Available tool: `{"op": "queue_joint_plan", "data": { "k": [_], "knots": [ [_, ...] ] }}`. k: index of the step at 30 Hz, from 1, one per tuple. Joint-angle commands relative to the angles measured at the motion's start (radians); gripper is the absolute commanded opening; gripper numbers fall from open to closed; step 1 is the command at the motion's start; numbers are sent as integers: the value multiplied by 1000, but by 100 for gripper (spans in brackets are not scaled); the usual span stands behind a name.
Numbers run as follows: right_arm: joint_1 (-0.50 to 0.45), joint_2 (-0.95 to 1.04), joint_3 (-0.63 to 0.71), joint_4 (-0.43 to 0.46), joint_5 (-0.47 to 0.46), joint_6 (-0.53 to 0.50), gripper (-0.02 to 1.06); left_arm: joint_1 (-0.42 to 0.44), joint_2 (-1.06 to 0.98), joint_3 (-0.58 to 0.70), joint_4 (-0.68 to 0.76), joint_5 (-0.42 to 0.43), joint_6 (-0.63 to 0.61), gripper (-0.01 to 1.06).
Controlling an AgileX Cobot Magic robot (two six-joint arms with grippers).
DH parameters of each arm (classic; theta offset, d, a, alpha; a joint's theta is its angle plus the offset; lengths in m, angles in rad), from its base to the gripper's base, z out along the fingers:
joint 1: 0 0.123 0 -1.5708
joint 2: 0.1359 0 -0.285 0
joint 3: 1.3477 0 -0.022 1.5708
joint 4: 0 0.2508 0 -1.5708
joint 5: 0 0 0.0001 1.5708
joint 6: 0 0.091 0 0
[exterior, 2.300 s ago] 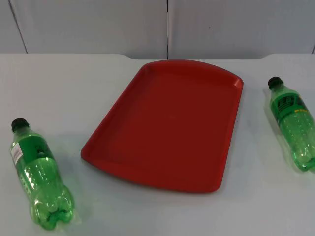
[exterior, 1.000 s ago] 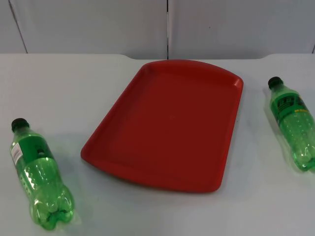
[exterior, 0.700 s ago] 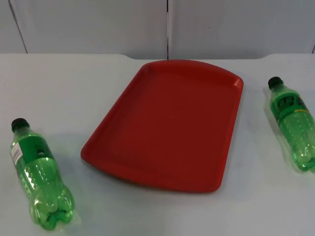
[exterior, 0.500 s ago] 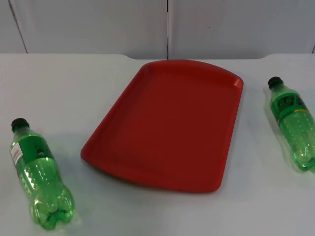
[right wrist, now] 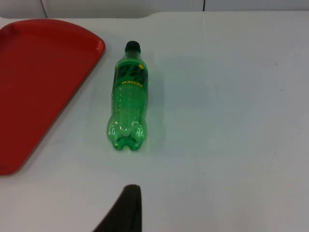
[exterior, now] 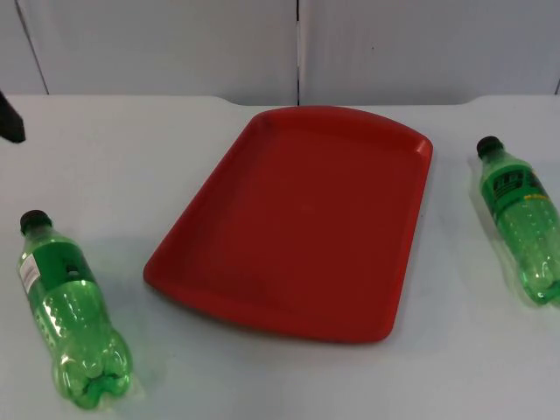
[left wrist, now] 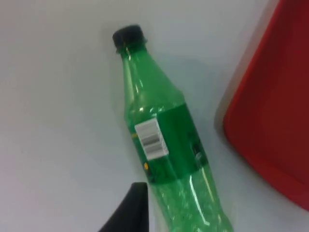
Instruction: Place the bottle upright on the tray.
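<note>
Two green bottles lie flat: one lower left, one right. One red tray sits centre. Left gripper at far-left edge, empty, whether open or closed unclear

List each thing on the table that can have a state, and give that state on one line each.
Left bottle: lying on its side on the table, cap on, left of the tray.
Right bottle: lying on its side on the table, cap on, right of the tray.
Tray: flat on the table, nothing on it.
</note>
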Motion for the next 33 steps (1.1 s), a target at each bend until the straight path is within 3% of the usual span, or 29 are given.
{"op": "queue_joint_plan", "data": {
  "k": [1,19,29,33],
  "knots": [
    [-9,-3,2,1,-7,-7,105,2,38,-36,-9,15,3,105],
    [-9,-3,2,1,-7,-7,105,-30,310,-130,101,-26,-166,105],
    [-9,-3,2,0,-7,-7,105,-187,449,-243,426,-1,-517,105],
    [-9,-3,2,0,-7,-7,105,-205,494,-240,498,19,-575,105]
  ]
}}
